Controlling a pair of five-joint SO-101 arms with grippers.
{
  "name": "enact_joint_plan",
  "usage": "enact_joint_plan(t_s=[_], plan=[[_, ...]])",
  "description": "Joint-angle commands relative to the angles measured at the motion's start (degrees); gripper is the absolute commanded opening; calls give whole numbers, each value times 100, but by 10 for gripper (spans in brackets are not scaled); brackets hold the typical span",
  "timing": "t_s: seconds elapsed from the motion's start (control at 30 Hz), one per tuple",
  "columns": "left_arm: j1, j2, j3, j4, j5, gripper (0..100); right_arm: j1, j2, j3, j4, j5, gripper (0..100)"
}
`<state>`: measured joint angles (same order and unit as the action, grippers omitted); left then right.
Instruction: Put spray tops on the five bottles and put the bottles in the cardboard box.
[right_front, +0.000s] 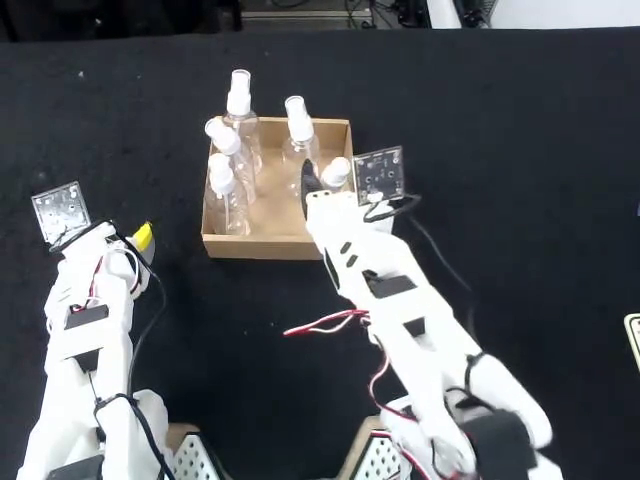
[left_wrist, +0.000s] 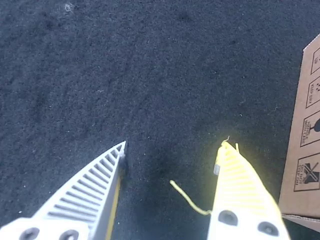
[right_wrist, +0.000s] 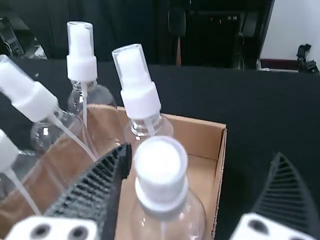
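Five bottles with spray tops stand in the cardboard box, and the right arm's jaws are spread around one of them.

The box sits at about 11 o'clock from the middle of the black table. Four bottles cluster from its 9 o'clock to its 12 o'clock side. The fifth bottle stands at the box's 3 o'clock edge. The right arm extends from 5 o'clock. Its jaws are open on either side of that bottle's white spray top, the black one just beside it and the other apart. The left arm lies at 8 o'clock. Its jaws are spread over bare table, with the box wall just beside the yellow one.
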<state>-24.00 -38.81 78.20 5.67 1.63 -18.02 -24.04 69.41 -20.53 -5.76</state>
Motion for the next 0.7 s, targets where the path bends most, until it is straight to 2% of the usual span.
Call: enact_joint_plan(t_s=[0.0,0.23,0.67], plan=[[-22,-167,-75,-123,-44,263,-185,-725,-189,343,-44,372],[-22,-167,-66,-123,-44,263,-176,-1174,-444,598,-18,372],[-13,-167,-66,-123,-44,263,695,-1288,-2870,2936,-18,373]])
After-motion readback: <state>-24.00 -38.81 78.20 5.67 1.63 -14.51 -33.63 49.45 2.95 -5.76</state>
